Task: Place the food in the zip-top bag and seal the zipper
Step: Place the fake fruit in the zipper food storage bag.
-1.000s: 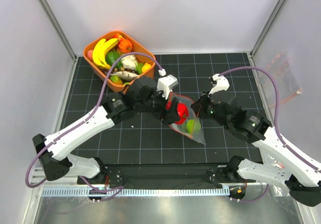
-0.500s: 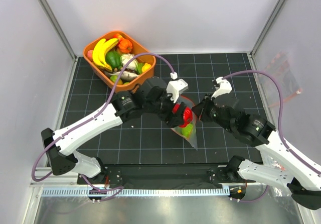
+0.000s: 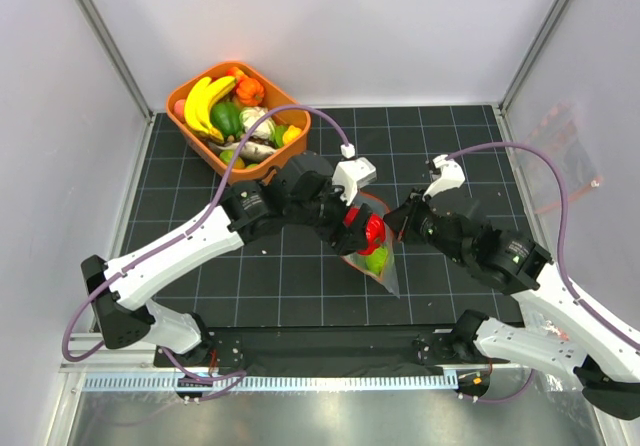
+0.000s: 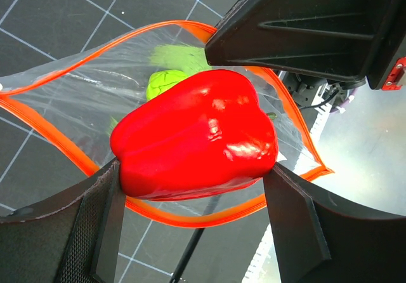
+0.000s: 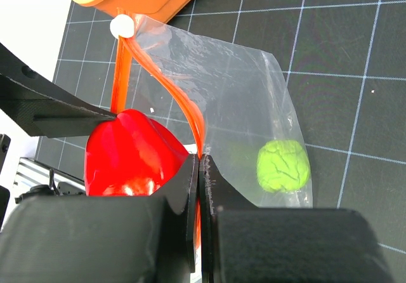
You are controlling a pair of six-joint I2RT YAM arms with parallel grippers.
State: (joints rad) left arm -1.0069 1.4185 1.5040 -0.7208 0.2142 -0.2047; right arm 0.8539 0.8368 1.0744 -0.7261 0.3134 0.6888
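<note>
The glossy red pepper (image 4: 196, 137) sits at the open mouth of the clear, crinkly bag (image 5: 241, 92), grasped on both sides by the left hand (image 4: 195, 169). A lime-green piece (image 5: 283, 165) lies deeper inside the bag. The red-orange zipper (image 5: 120, 73) gapes in a loop around the pepper, with its white tab (image 5: 120, 26) at one end. The right hand (image 5: 200, 169) is clenched on the zipper. The bag is mid-table (image 3: 450, 136), and more food fills the orange tub (image 3: 190, 96) at the far left.
</note>
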